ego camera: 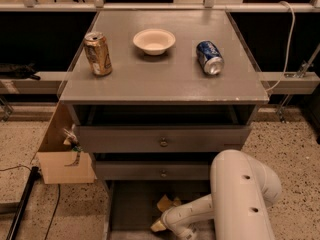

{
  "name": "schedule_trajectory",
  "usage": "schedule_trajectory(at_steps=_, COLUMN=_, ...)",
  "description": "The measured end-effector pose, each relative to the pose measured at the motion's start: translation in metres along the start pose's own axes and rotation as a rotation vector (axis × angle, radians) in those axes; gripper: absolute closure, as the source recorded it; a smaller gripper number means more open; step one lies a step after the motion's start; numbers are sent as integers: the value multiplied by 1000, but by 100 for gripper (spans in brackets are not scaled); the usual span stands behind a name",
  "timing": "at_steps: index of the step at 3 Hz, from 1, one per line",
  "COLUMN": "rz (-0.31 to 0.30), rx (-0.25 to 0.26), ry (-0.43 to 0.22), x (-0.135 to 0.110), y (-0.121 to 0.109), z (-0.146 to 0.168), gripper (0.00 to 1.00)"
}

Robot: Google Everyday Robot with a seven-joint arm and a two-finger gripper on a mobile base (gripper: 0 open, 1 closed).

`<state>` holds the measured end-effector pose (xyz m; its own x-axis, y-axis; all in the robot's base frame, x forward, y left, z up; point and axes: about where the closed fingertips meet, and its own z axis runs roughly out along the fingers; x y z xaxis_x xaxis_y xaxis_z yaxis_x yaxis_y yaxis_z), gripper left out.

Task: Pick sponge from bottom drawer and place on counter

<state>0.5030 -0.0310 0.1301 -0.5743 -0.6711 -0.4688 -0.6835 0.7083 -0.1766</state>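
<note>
The bottom drawer (131,209) is pulled open below the cabinet, its dark floor showing. My white arm reaches into it from the right. The gripper (159,225) is low inside the drawer near its middle. A small pale yellow sponge (167,203) lies on the drawer floor right at the gripper's tip; whether the two touch is unclear. The grey counter (165,79) tops the cabinet above.
On the counter stand a gold can (98,53) at left, a white bowl (154,41) in the middle and a blue can (210,57) lying on its side at right. Two knobbed drawers (163,142) sit above the open one. A cardboard box (62,156) leans at the cabinet's left.
</note>
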Motion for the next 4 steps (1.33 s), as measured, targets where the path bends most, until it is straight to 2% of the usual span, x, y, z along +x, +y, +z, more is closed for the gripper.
schedule_trajectory(at_steps=1, rz=23, rx=7, ry=3, x=10, y=-8, z=-1, gripper=0)
schedule_trajectory(at_steps=2, rz=75, rx=22, ry=8, x=27, y=-35, z=-4, gripper=0)
schedule_trajectory(at_steps=3, rz=98, rx=22, ry=3, x=31, y=-47, z=-1, gripper=0)
schedule_trajectory(at_steps=4, rz=88, rx=-22, ry=-17, x=0, y=-50, z=19, gripper=0)
